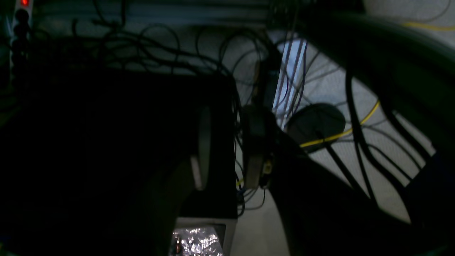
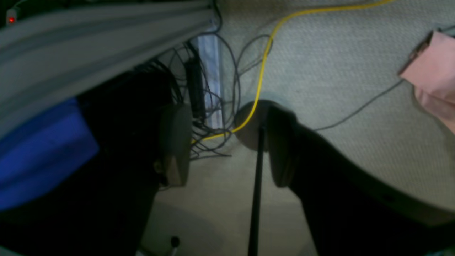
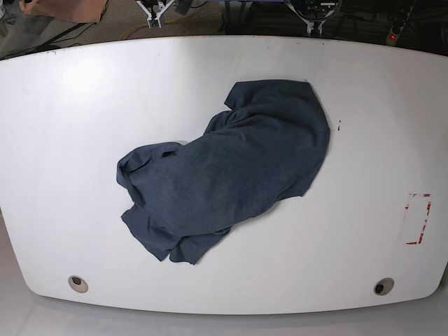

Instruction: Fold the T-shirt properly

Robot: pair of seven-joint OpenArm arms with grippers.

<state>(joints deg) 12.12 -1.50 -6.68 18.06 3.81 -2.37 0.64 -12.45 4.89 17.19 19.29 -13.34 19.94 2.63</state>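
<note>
On the white rounded table (image 3: 70, 140) the dark navy-blue heathered cotton T-shirt (image 3: 231, 168) lies crumpled across the middle, untouched by either arm, its bunched sleeve end toward the near left and a flatter part toward the far right. Beyond the far edge, both arms hang over carpet and cables. We see the right gripper (image 2: 227, 145) with jaws apart and nothing between them; the left gripper (image 1: 231, 149) also holds nothing, its gap narrower. We judge the risk is pinching several bunched layers together, dragging the heap instead of spreading it.
</note>
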